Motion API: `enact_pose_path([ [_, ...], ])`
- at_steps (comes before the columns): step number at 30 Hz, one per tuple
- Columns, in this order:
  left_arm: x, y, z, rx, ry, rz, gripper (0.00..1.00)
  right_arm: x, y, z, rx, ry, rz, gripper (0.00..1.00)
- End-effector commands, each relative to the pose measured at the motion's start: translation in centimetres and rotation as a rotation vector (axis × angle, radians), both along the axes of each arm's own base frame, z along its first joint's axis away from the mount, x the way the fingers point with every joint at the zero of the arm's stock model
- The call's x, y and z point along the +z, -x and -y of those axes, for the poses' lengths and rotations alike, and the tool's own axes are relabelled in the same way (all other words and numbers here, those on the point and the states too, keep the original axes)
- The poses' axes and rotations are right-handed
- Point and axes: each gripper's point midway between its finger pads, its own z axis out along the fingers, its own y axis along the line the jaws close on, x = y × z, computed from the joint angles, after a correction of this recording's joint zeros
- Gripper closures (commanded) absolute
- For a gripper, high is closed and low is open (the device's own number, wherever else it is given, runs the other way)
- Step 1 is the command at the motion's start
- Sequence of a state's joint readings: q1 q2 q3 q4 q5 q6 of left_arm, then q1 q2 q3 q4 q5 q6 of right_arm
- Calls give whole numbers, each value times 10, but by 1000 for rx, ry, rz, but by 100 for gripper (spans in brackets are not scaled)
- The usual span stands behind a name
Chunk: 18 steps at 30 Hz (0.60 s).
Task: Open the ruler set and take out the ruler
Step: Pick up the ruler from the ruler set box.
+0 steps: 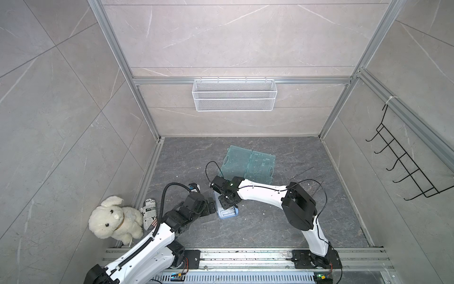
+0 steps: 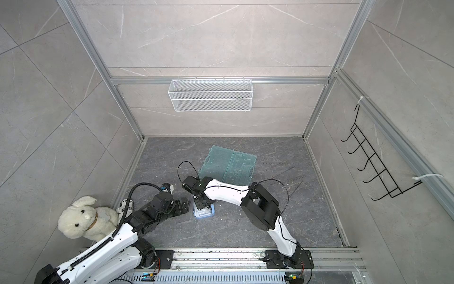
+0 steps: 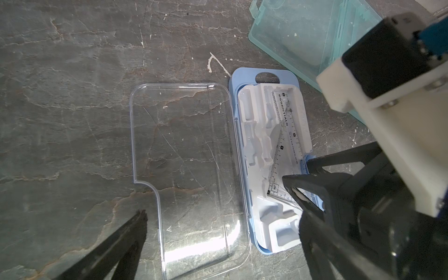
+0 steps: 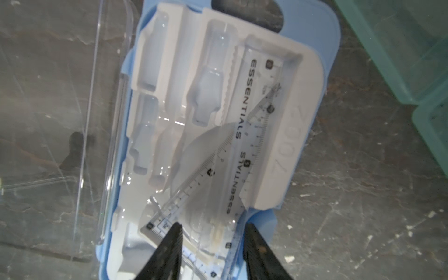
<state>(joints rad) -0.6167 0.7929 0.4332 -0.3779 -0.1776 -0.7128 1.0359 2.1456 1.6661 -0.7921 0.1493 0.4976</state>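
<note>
Even bright light, glare on clear lid [image 3: 186, 174], right wrist view soft

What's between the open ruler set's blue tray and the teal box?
Only a narrow strip of bare dark tabletop with a few white flecks. The blue tray and teal box don't touch. The left wrist view shows the gap.

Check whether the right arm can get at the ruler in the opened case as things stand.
Probably yes. The clear lid lies swung flat aside, and the right gripper hangs with jaws apart over one end of the ruler. A set square overlapping it may come along.
</note>
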Motion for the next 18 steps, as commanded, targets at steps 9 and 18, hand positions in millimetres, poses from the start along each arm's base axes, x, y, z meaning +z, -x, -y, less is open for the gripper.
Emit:
enact_pose_path([
  [9, 2, 0, -3, 21, 2, 7, 0, -20, 6, 11, -10, 64, -15, 64],
  [18, 2, -1, -2, 18, 0, 7, 1, -9, 3, 8, -14, 44, -1, 73],
])
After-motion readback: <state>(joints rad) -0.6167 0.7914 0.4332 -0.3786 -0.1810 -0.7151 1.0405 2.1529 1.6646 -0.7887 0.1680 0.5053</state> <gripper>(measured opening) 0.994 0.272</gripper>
